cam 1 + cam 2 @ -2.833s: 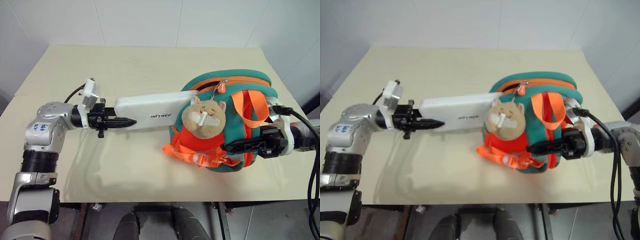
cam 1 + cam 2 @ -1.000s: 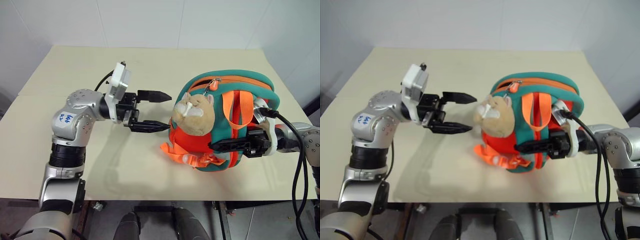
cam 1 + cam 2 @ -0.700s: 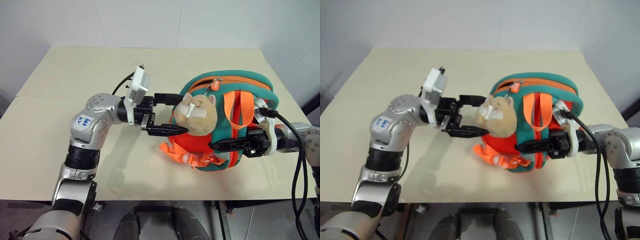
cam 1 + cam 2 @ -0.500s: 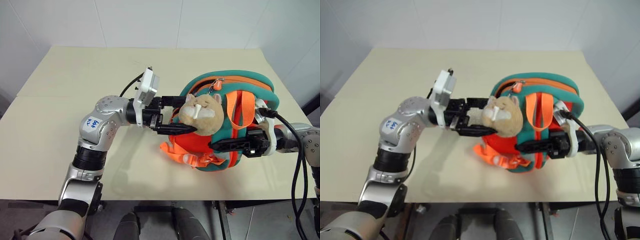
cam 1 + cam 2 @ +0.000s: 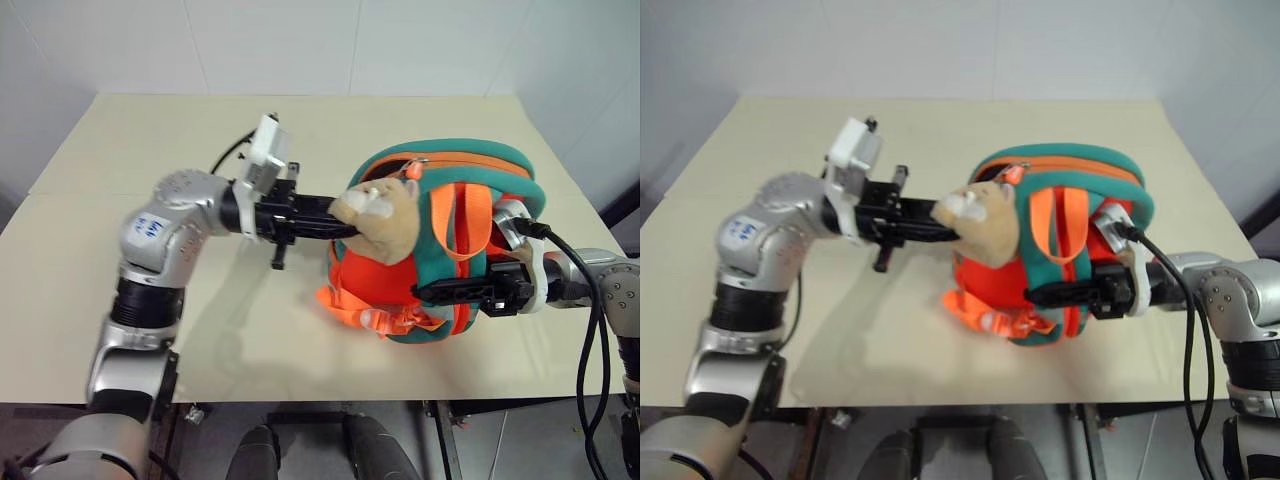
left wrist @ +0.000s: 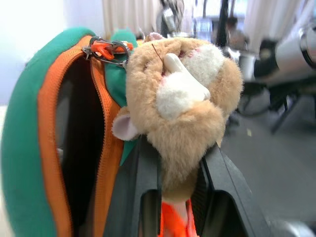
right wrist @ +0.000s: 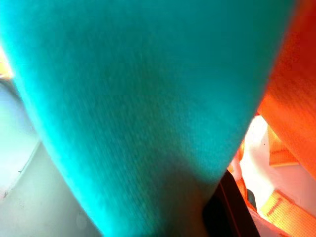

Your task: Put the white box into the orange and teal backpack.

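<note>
On the table (image 5: 90, 250): orange and teal backpack (image 5: 500, 170), upright, right gripper (image 5: 440, 293) closed on its front; white box presumably inside, not visible. Left gripper (image 6: 173, 197) pinches the plush charm (image 5: 375, 215); better to keep hold of it and draw the zipper shut with it.

The two head views look forward and down from above the near edge of the table (image 5: 300, 120), taking in both arms and the orange and teal backpack (image 5: 500, 165) from a moderate distance. The left wrist view looks along the left gripper (image 6: 177, 177), very close, with the plush charm (image 6: 182, 108) between its jaws and the backpack's open zipper beside them. The right wrist view sits pressed against teal fabric just ahead of its jaws. All four views share the backpack.
</note>
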Action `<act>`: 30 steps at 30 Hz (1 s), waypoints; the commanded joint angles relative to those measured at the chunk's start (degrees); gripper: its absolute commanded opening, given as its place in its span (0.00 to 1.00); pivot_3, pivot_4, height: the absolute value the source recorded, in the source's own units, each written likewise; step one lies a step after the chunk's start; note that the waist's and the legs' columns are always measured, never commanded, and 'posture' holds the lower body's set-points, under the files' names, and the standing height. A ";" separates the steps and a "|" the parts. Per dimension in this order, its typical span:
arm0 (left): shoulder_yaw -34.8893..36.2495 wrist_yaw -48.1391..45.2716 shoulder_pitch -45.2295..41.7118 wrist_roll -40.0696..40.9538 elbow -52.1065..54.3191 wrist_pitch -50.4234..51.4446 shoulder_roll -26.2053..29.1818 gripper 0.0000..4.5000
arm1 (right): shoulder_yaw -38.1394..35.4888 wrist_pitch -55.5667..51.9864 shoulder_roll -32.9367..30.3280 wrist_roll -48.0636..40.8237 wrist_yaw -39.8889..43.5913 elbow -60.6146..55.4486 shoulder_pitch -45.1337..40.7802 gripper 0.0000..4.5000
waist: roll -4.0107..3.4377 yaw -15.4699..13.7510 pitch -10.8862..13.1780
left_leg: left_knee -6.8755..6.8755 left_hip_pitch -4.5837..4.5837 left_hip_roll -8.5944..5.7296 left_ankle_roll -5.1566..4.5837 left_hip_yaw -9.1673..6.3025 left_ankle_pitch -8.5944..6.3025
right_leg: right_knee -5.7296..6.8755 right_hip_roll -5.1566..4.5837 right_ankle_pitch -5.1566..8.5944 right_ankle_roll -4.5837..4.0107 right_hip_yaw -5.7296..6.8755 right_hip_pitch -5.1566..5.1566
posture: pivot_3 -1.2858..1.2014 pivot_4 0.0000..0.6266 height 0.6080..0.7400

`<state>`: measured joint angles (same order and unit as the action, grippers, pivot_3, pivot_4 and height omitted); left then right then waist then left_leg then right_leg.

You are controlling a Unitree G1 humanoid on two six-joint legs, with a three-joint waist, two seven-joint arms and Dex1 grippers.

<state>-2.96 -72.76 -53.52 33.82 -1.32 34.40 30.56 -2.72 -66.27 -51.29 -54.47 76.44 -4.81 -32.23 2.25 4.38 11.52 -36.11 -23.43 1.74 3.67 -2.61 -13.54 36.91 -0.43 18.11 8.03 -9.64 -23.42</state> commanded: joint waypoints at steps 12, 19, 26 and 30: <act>2.96 -8.84 -4.54 -4.43 -23.05 -5.40 10.44 0.11 | -3.41 -0.82 -0.68 -3.54 -3.46 -3.73 4.44 0.03 | 0.00 0.23 0.00 | 0.02 -0.03 0.00 0.00 -0.01 0.00 | -0.01 -0.02 0.03 -0.04 0.02 -0.01 | 0.52 0.24 1.00; -0.94 -9.53 -0.27 -9.83 -28.02 -8.34 9.85 0.11 | -4.51 -1.25 -0.69 -4.63 -4.72 -4.64 5.62 0.03 | -0.01 0.24 0.00 | 0.06 -0.06 0.01 0.00 -0.03 -0.01 | -0.03 -0.03 0.06 -0.03 0.04 -0.03 | 0.52 0.24 1.00; -2.81 -5.86 5.69 -12.32 -31.94 -8.78 1.55 0.11 | -4.73 -1.81 0.17 -5.52 -6.03 -5.00 5.45 0.03 | 0.00 0.02 0.00 | 0.00 -0.06 0.00 0.00 -0.02 -0.01 | 0.03 -0.05 0.06 -0.04 0.03 -0.03 | 0.52 0.24 1.00; -4.12 -5.14 9.42 -14.21 -31.05 -10.56 -0.86 0.11 | -5.20 -1.07 0.99 -5.93 -7.47 -5.56 5.83 0.03 | 0.00 -0.61 0.00 | 0.01 -0.08 0.00 -0.01 -0.03 -0.01 | 0.00 -0.06 0.06 -0.03 0.03 -0.04 | 0.52 0.24 1.00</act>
<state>-5.67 -78.40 -45.67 21.35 -33.40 24.79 30.29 -5.67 -67.61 -50.97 -59.08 69.73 -8.77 -26.58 2.25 3.77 11.52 -36.10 -23.50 1.74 3.66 -2.63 -13.55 36.91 -0.49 18.16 8.00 -9.61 -23.46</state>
